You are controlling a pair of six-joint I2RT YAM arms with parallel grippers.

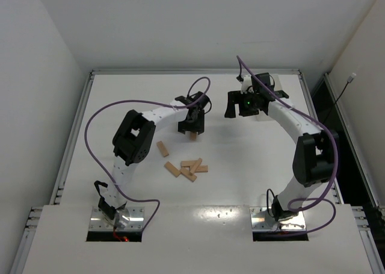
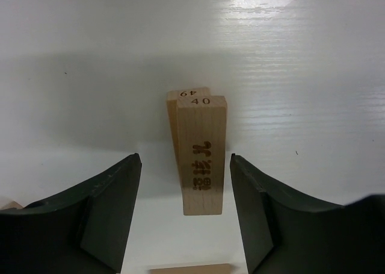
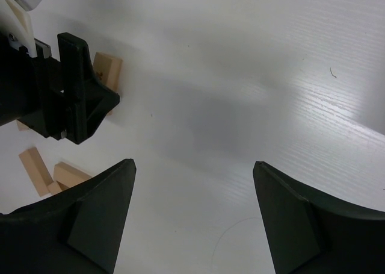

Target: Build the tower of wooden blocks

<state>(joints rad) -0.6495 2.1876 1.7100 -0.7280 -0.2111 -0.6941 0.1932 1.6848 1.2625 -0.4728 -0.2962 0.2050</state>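
Note:
The tower point(image 2: 202, 159) is two tan wood blocks standing upright side by side, stamped 40 and 49 on their ends. It also shows in the top view point(image 1: 193, 136) just under my left gripper point(image 1: 191, 127). In the left wrist view my left gripper point(image 2: 185, 165) is open, with one finger on each side of the tower and a gap on both sides. Several loose wood blocks point(image 1: 187, 168) lie in a pile nearer the bases, and one block point(image 1: 162, 149) lies to their left. My right gripper point(image 1: 239, 107) is open and empty above bare table point(image 3: 192, 165).
The right wrist view shows my left gripper point(image 3: 69, 96) with a block point(image 3: 108, 69) behind it, and loose blocks point(image 3: 45, 173) at the lower left. A block end point(image 2: 189, 268) shows at the bottom of the left wrist view. A metal rail point(image 1: 192, 71) edges the table.

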